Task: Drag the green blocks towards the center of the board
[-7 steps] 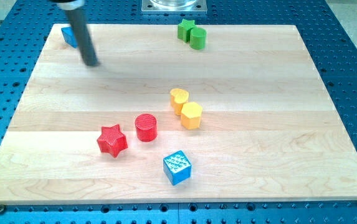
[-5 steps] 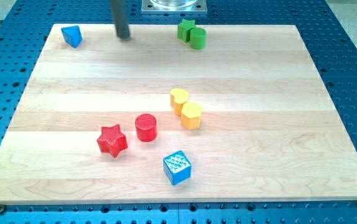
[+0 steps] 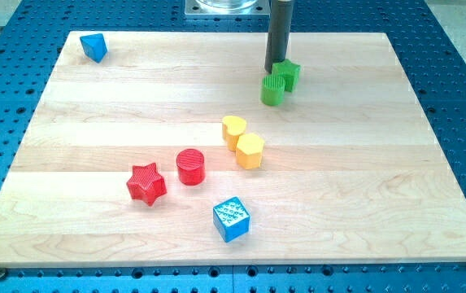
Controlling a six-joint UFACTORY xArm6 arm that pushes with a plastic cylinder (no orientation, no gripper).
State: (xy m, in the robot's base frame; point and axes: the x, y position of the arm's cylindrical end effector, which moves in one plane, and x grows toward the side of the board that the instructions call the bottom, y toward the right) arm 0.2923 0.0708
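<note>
Change: the rod has swept from the top left across to the top of the tabletop (image 3: pixel 428 163), and its tip (image 3: pixel 276 70) now sits just behind the two green blocks, at their 12 o'clock. Both have come off the top edge, down and a little to the view's right.
Green blocks: the green cylinder (image 3: pixel 272 90) stands at 7 o'clock of the green star (image 3: pixel 287 75); the two touch, and the tip seems to touch them at the seam between them.
Meaning for the task: the pair is now closer to the middle but still in the upper part of the tabletop, so the drag looks begun, not finished. A further push toward 7 o'clock would carry them inward.
Hand: there is none on this arm, only the straight rod, so no open or closed state can be told.
Neighbours: the yellow heart (image 3: pixel 233 129) and yellow hexagon (image 3: pixel 250 151) sit touching each other near the centre, at 7 o'clock of the green pair and apart from it.
In the way: those yellow blocks lie close to the likely path; a long push could knock them.
Farther off: the red cylinder (image 3: pixel 190 166), red star (image 3: pixel 145 183) and blue cube (image 3: pixel 232 219) sit lower left; the blue triangle (image 3: pixel 94 46) is in the top left corner, well apart.
</note>
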